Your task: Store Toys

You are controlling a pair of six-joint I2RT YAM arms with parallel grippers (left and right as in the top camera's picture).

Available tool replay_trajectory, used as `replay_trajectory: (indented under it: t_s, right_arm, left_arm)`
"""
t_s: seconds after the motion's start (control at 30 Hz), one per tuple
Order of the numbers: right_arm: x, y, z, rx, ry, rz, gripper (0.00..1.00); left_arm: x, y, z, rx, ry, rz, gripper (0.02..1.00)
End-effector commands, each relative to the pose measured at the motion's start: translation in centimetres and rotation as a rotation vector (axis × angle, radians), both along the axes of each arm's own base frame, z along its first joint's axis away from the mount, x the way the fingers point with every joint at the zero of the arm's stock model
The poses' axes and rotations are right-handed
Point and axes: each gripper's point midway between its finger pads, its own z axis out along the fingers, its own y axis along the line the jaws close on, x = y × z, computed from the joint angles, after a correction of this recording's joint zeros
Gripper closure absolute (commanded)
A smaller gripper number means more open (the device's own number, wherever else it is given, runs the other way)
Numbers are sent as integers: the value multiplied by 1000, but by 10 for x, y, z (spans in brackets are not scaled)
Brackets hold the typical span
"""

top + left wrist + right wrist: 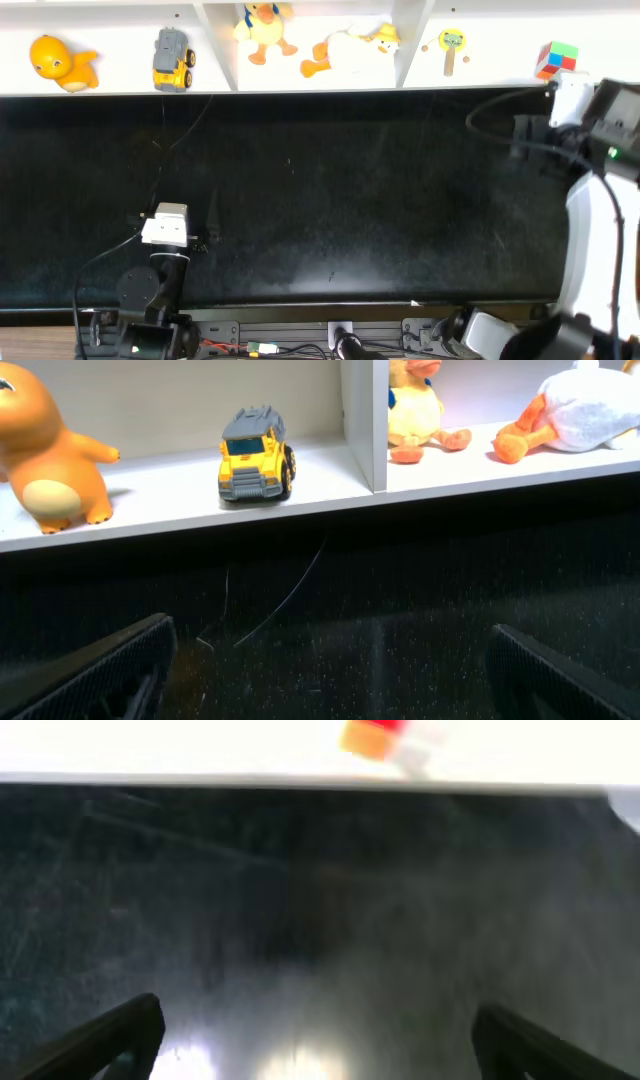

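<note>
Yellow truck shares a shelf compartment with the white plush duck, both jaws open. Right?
No. The yellow truck shares its compartment with the orange toy; the white plush duck lies beyond the divider, as the left wrist view shows. Both jaws are open.

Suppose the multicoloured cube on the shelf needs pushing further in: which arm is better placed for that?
Right. The right gripper sits open at the edge of the shelf, just in front of the cube, while the left gripper is back near its base, facing the yellow truck towards the shelf's other end.
</note>
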Motion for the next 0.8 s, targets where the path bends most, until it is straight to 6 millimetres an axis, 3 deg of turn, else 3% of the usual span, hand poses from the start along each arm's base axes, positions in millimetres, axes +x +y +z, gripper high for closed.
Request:
replay_trajectory:
  t_s: [0.03, 0.23, 0.3, 0.53, 0.8]
  right_arm:
    - [-12, 25, 15, -88, -14, -114, 7]
    - [-17, 97, 52, -118, -177, -97, 5]
    - [-25, 109, 57, -65, -247, -94, 5]
    - [-53, 105, 54, -82, -474, -41, 7]
    - [-90, 102, 10, -32, -564, -53, 5]
  left_arm:
    - [0, -1, 0, 16, -10, -7, 20]
    - [0, -1, 0, 16, -10, -7, 20]
    - [0, -1, 0, 16, -10, -7, 20]
    - [0, -1, 0, 16, -10, -7, 23]
    - [0, -1, 0, 16, -10, -7, 20]
